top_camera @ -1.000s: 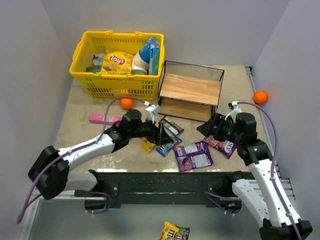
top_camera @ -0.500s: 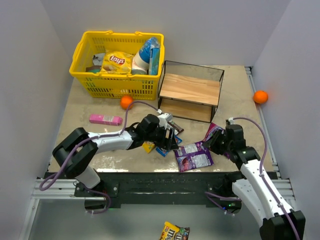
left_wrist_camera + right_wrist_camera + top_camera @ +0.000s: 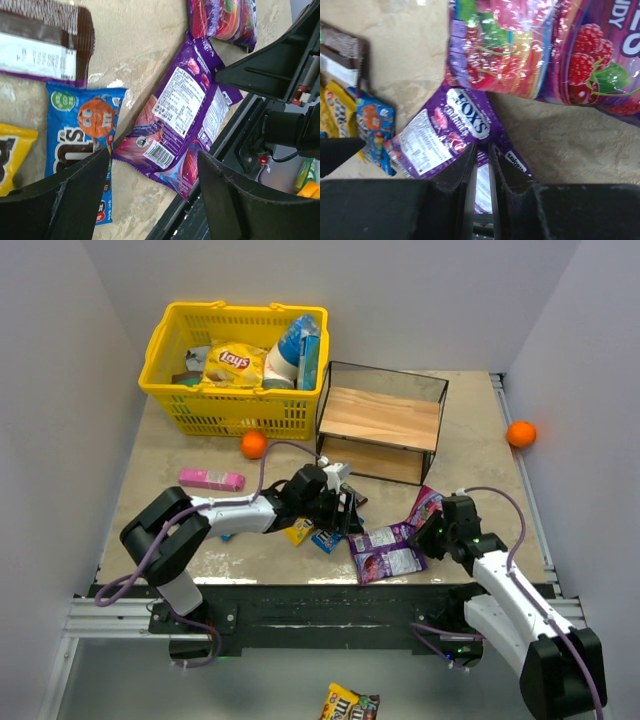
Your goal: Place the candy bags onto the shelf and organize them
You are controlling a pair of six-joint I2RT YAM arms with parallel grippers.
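Left arm: lies low and long over the table, elbow folded near the front edge, wrist reaching toward the spot in front of the shelf
Left gripper: tipped down over the small packets in front of the shelf, jaws spread wide, nothing pinched between them
Right arm: bent low, forearm leaning in from the front right of the shelf, wrist tipped down to the table
Right gripper: jaws squeezed close together, nipping the right edge of the flat purple bag
Flat purple bag: lies flat on the table in front of the shelf, label side up
Second purple bag: on the table in front of the shelf's right corner, just beside the right gripper
Blue packet: on the table in front of the shelf's left side, just beside the flat purple bag
Yellow packet: touching the blue packet on the side away from the purple bags
Brown packet: between the blue packet and the shelf, mostly hidden under the left gripper in the top view
Shelf: both boards bare
Yellow basket: just left of the shelf, with a chip bag inside
Pink pack: well left of the shelf's front
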